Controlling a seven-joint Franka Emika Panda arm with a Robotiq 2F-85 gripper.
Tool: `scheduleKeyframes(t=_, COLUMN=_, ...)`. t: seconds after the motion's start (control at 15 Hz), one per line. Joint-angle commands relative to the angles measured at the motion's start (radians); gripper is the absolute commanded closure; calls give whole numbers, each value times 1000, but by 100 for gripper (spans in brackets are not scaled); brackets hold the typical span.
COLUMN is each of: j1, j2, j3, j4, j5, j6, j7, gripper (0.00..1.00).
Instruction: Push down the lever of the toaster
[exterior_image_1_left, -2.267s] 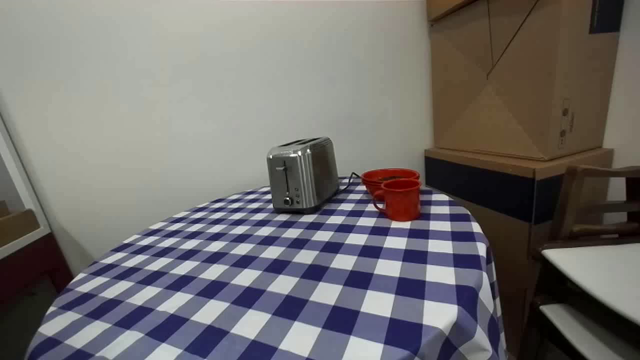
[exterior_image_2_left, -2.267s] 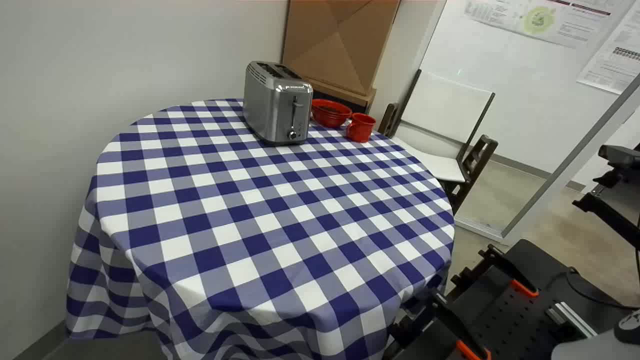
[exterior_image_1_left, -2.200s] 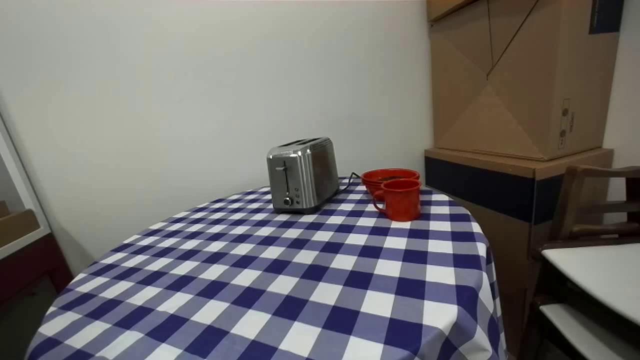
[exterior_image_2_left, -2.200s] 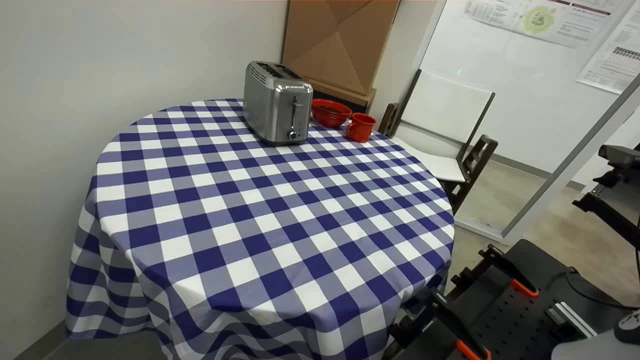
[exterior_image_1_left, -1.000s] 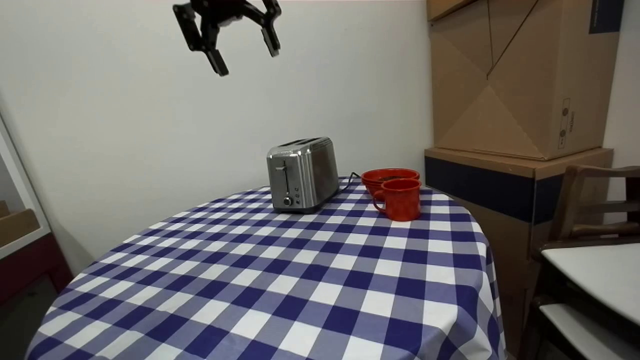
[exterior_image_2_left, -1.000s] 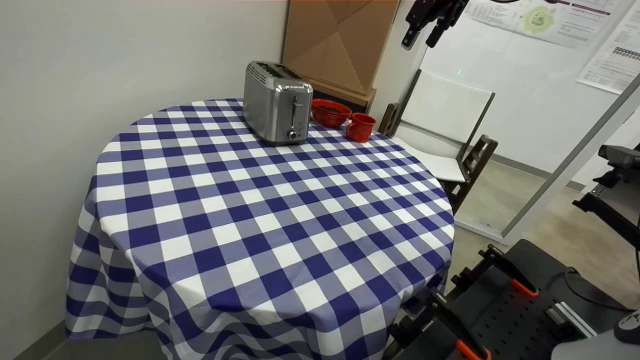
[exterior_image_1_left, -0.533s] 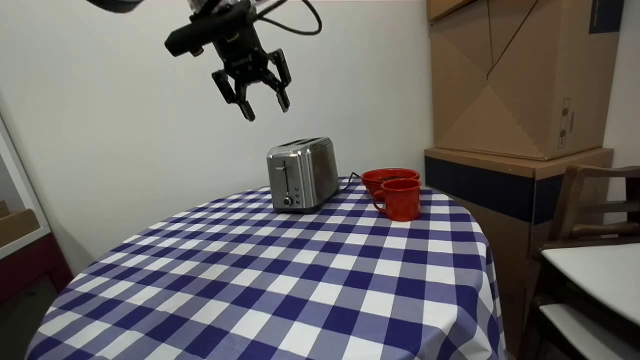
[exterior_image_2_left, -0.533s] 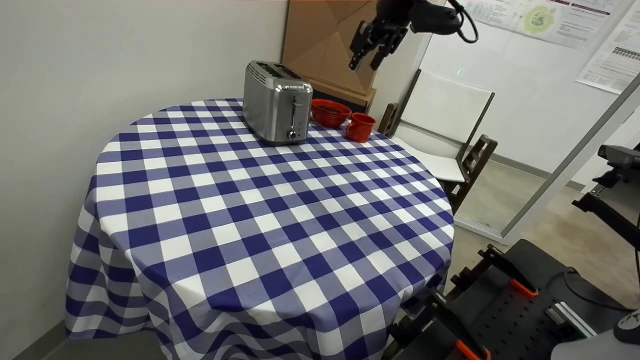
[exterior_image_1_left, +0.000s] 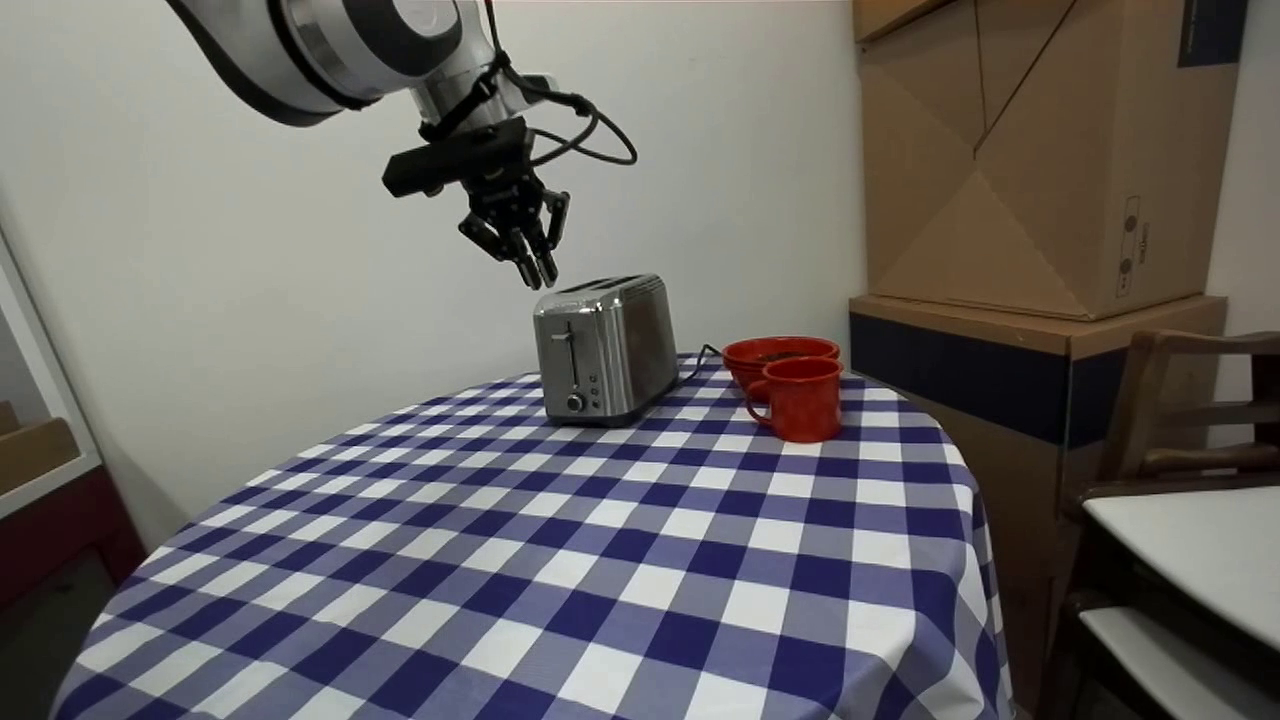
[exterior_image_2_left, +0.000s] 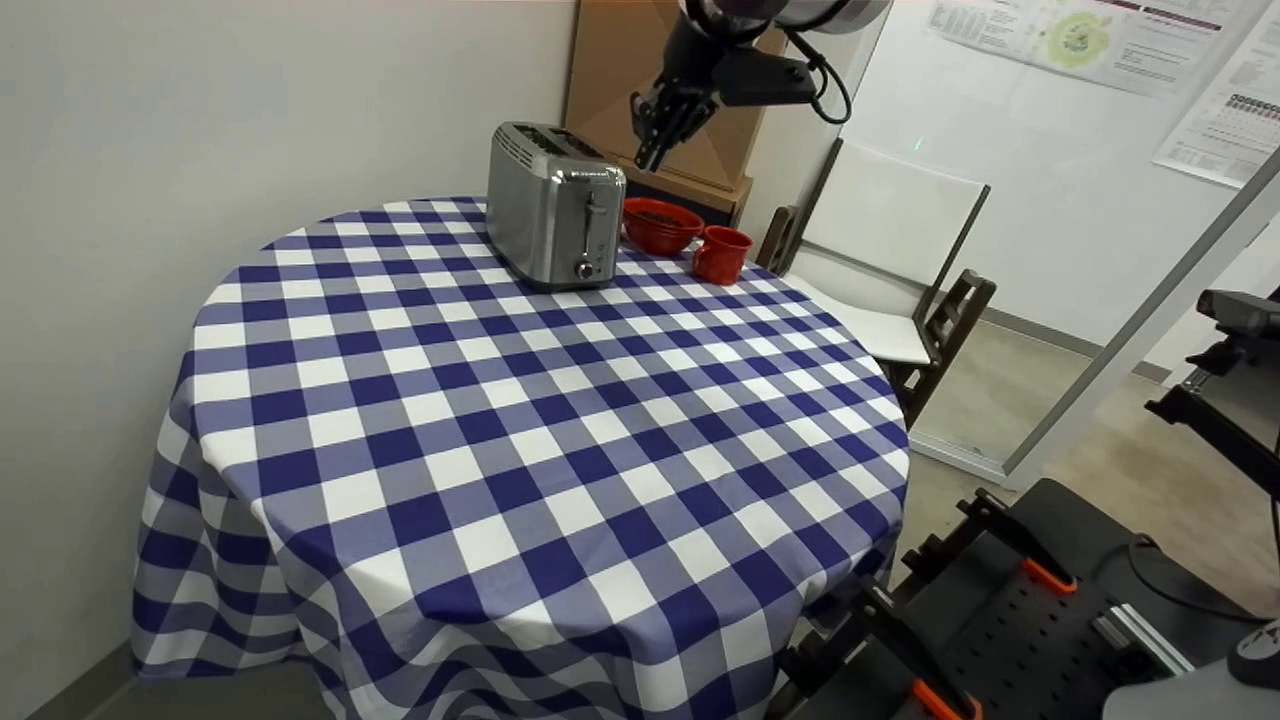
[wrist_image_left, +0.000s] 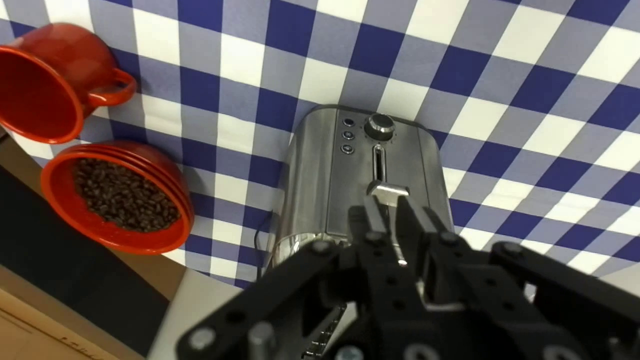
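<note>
The silver toaster (exterior_image_1_left: 645, 345) (exterior_image_2_left: 522, 215) stands upright on the checked cloth in both exterior views. On its end face the lever (exterior_image_1_left: 562, 338) (exterior_image_2_left: 596, 210) sits near the top of its slot, above a round knob (wrist_image_left: 379, 126). My gripper (exterior_image_1_left: 541, 286) (exterior_image_2_left: 648, 166) hangs pointing downward, just above and in front of the toaster's top edge in an exterior view. In the wrist view the gripper (wrist_image_left: 386, 201) lines up with the lever (wrist_image_left: 389, 190), its fingertips overlapping the lever's near edge. A narrow gap parts the fingers, with nothing held; contact with the lever cannot be made out.
Beside the toaster are a red cup (exterior_image_1_left: 806, 402) and stacked red bowls (exterior_image_1_left: 742, 362), the top one holding dark beans (wrist_image_left: 125, 196). A power cord (exterior_image_1_left: 700, 362) runs behind the toaster. Cardboard boxes (exterior_image_1_left: 1000, 200) rise past the table, against a wall (exterior_image_1_left: 300, 200).
My arm has come down into view and moved toward the toaster. The gripper's fingers have drawn from wide apart to a narrow gap. Toaster, lever, cup and bowls have not moved.
</note>
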Motion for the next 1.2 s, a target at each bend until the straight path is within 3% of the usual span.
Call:
scheduleKeyframes(t=0.0, j1=9, j2=121, j3=-1, j4=124, j5=0, j6=31, j7=21, gripper=100)
scheduleKeyframes(t=0.6, j1=26, j2=286, j3=-1, j4=267, j5=-5, j6=96, j7=24, gripper=100)
scheduleKeyframes(t=1.13, j1=33, j2=360, j3=-2, j4=293, j5=-8, j6=108, j7=19, gripper=100)
